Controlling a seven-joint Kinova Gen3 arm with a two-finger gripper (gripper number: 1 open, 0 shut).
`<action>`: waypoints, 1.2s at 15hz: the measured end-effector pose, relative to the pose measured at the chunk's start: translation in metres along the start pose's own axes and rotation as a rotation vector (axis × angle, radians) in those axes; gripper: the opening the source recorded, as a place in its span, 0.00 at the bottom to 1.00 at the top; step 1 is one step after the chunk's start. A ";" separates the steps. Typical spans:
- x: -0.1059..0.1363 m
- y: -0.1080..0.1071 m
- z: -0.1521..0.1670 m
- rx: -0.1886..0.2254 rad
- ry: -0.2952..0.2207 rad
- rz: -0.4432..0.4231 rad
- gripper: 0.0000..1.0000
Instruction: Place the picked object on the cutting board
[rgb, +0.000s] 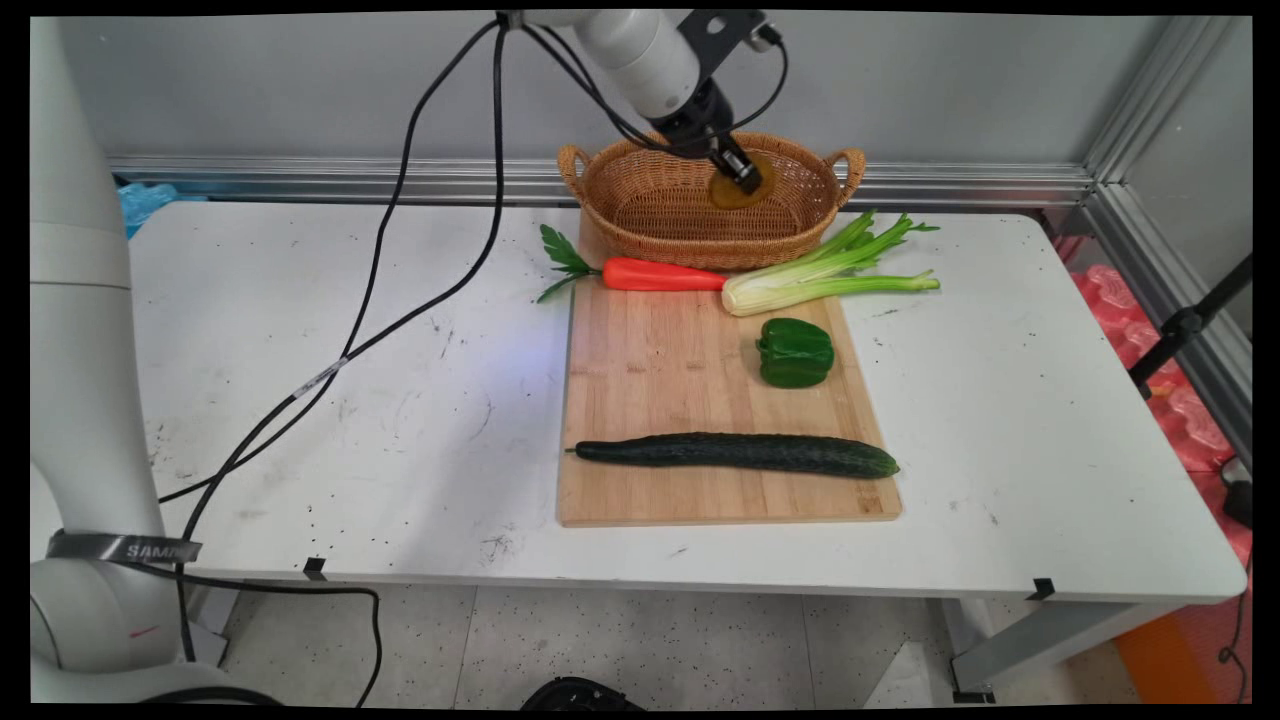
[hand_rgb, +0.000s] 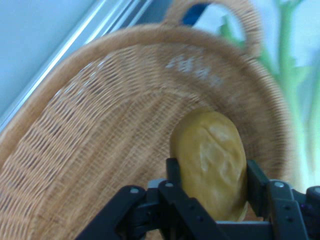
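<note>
White table (rgb: 300, 330); potato (hand_rgb: 214, 162) between fingers (hand_rgb: 174, 172), inside basket (hand_rgb: 100, 150).

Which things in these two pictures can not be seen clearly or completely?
- Potato: main view, partly hidden by the end effector; hand view, its lower end hidden by the fingers.
- Basket: hand view, cut off by the picture's edges; the floor under the potato is hidden.
- Celery: hand view, blurred beyond the basket.
- Cutting board: main view, far edge hidden by the basket.
</note>
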 end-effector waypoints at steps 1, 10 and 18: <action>0.005 0.004 -0.005 -0.016 0.005 0.029 0.00; -0.006 0.036 -0.048 -0.149 -0.034 0.198 0.00; -0.065 0.054 -0.079 -0.278 -0.122 0.299 0.00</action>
